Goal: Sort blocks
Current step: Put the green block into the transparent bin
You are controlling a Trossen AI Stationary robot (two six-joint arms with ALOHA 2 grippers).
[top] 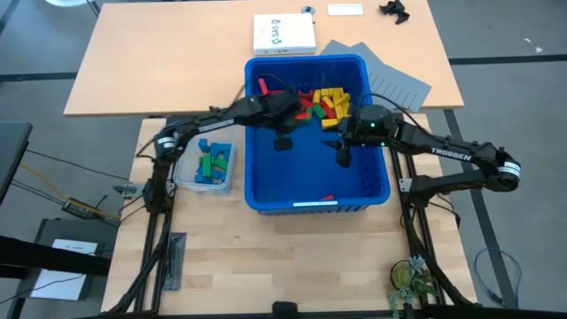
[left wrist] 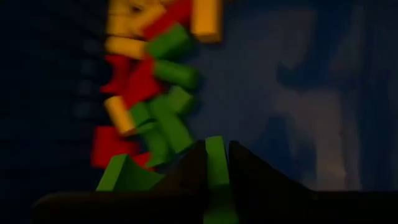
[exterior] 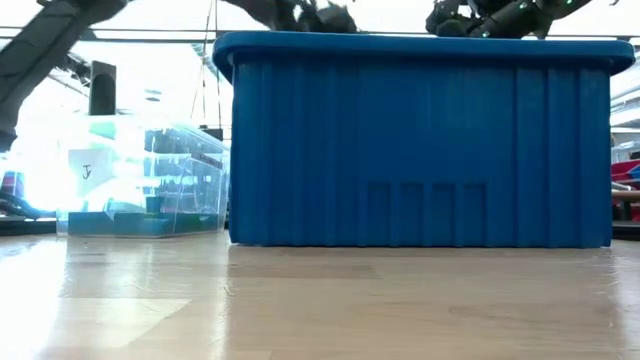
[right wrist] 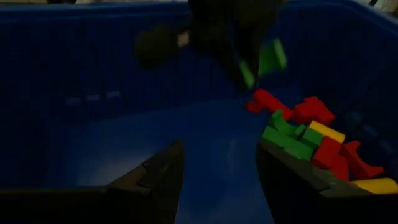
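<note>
Left gripper [left wrist: 216,168] clamped on a green block [left wrist: 216,163], long axis in line with the fingers — above the blue bin [top: 376,190]; clear tub [top: 184,182] just beside, leftward. Right gripper [right wrist: 217,168] open, hovering nearby.

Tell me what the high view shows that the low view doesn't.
Only the high view shows inside the large blue plastic bin: the pile of red, yellow and green toy blocks, the left gripper and the right gripper above its floor. It also shows the white box beyond. Only the low view shows the handwritten label on the small clear plastic tub. Both show the bin and tub side by side.
</note>
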